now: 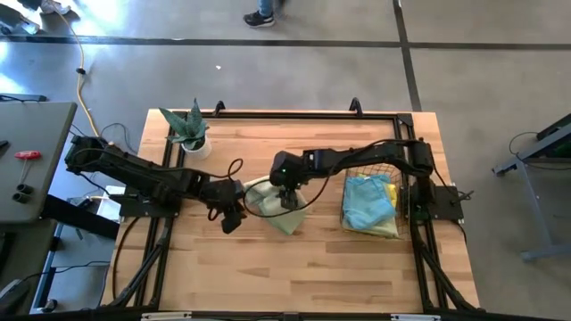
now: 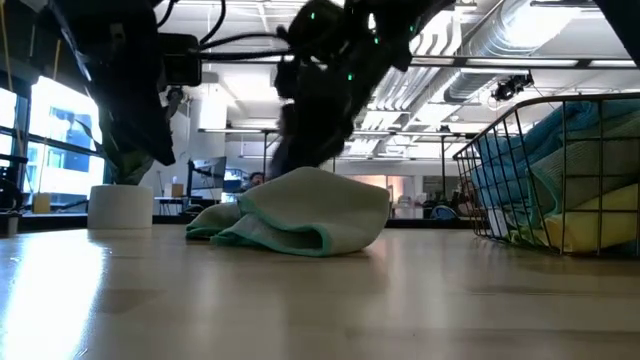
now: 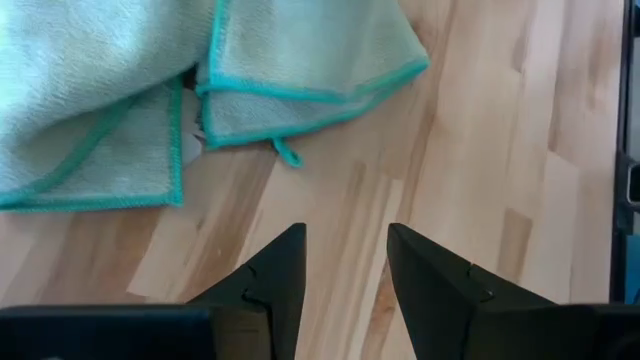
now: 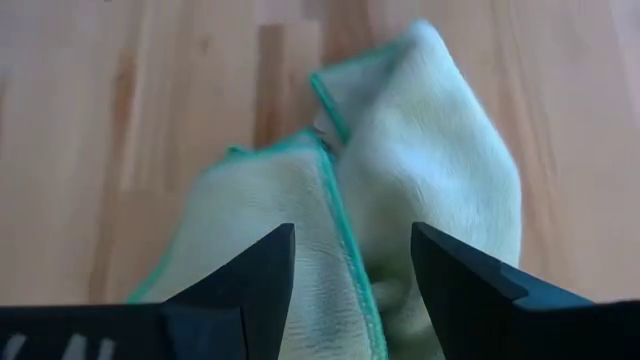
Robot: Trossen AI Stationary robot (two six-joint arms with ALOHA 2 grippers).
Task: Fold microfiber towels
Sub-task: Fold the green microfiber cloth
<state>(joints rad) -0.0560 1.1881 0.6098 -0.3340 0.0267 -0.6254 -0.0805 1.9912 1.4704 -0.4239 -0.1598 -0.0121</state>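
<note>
Both claws released: right claw (image 4: pixel 352 262) over pale green towel (image 1: pixel 278 207), hiding part; left claw (image 3: pixel 345 262) just beside.

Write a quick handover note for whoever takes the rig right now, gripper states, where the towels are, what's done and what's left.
Left gripper: open, empty, over bare wood just beside the pale green towel.
Right gripper: open, empty, directly above that towel.
Towel lies mid-table, rumpled and loosely doubled over, not a neat fold.
Light blue towel and yellow towel sit in the wire basket, table's right side.
Done: one towel out on the table.
Left: finish folding it, then the basket's towels.
</note>
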